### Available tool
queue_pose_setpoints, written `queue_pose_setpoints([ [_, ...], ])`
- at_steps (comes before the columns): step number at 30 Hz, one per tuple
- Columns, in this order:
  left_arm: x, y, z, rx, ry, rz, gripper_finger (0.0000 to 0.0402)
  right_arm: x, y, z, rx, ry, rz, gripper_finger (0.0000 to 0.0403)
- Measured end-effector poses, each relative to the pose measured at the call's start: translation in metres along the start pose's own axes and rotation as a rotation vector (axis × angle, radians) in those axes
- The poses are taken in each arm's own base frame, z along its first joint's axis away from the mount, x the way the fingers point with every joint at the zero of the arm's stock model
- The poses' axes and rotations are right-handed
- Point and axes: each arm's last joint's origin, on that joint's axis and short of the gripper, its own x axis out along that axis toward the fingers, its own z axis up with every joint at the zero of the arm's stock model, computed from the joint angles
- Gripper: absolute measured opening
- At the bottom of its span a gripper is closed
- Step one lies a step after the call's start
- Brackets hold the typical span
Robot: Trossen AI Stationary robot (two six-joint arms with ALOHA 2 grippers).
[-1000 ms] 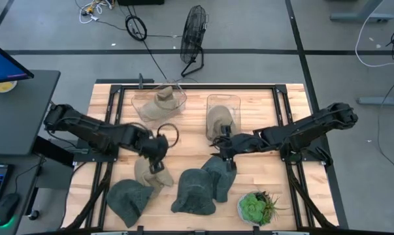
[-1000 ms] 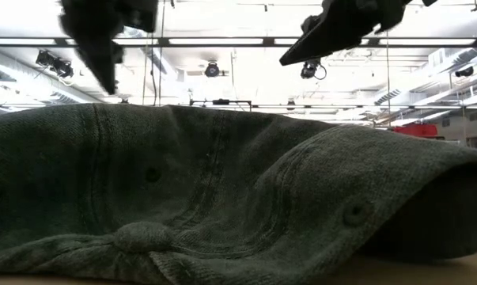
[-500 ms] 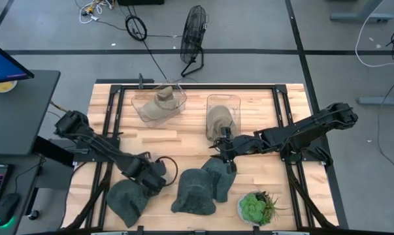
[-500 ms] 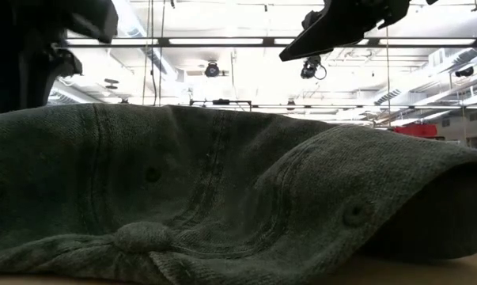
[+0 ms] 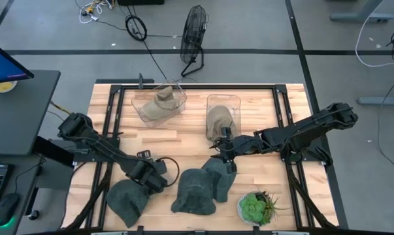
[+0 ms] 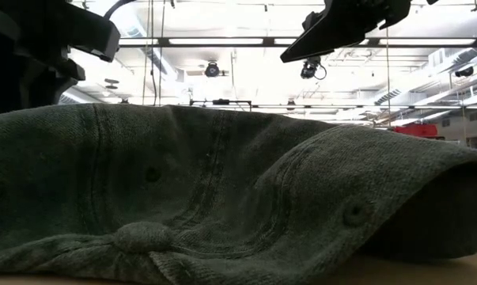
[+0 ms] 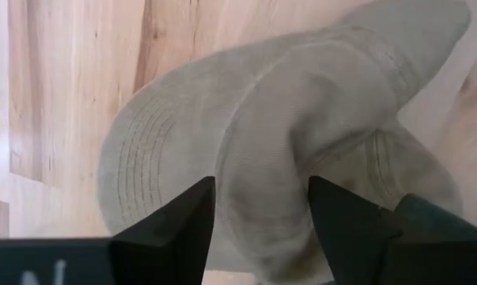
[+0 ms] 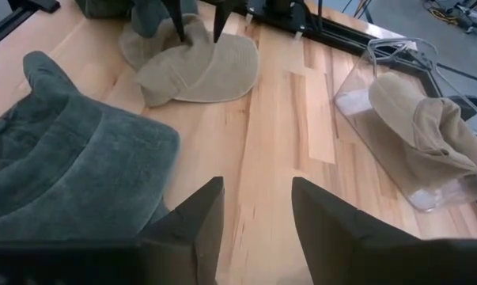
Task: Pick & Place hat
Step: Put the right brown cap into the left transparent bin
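Observation:
A tan hat (image 7: 285, 103) lies flat on the wooden table, brim spread around its creased crown; the right wrist view shows the tan hat (image 8: 198, 71) too. My left gripper (image 7: 258, 198) is open and pointing down, its fingers standing on either side of the crown ridge. In the high view my left gripper (image 5: 152, 177) hides most of that hat. My right gripper (image 5: 226, 155) is open and hovers mid-table above a grey hat (image 5: 217, 175), touching nothing. My left gripper comes at the tan hat's crown (image 7: 262, 134) from above, pointing down, with one open finger (image 7: 191, 214) on each side of the raised fold. The fingertips reach cloth level in the right wrist view, but I cannot tell whether they touch it.
Two more grey hats (image 5: 128, 199) (image 5: 195, 190) lie near the table's near edge; one fills the low view (image 6: 222, 198). Two clear bins (image 5: 159, 104) (image 5: 221, 116) at the far side each hold a tan hat. A potted plant (image 5: 255, 207) stands near right.
My left gripper has moved toward the table's near edge and down, from above the table's middle onto the tan hat, and now stands low over it with its fingers astride the crown. The hats have stayed in place.

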Motion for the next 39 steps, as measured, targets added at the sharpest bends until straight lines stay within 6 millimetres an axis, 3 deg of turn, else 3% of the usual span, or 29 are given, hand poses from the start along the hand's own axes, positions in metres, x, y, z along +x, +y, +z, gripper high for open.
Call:
queue_pose_setpoints([
  [10, 0.034, -0.012, 0.001, -0.044, 0.022, 0.148, 0.0173, 0.0, 0.0, -0.001, 0.053, 0.01, 0.002, 0.0155],
  [18, 0.03, -0.007, 0.002, -0.095, -0.001, 0.174, 0.0017, 0.0, 0.0, -0.001, 0.052, 0.012, 0.002, 0.0155],
  [23, 0.01, -0.004, 0.01, -0.116, -0.126, 0.209, 0.0014, 0.0, -0.001, 0.003, 0.059, -0.029, -0.004, 0.0155],
  [30, -0.021, 0.003, 0.042, -0.044, -0.322, 0.301, 0.0014, 0.015, 0.002, 0.014, 0.094, -0.176, -0.005, 0.0155],
  [39, -0.023, 0.014, 0.079, 0.023, -0.456, 0.284, 0.0013, 0.052, 0.011, 0.01, 0.05, -0.275, -0.023, 0.0155],
])
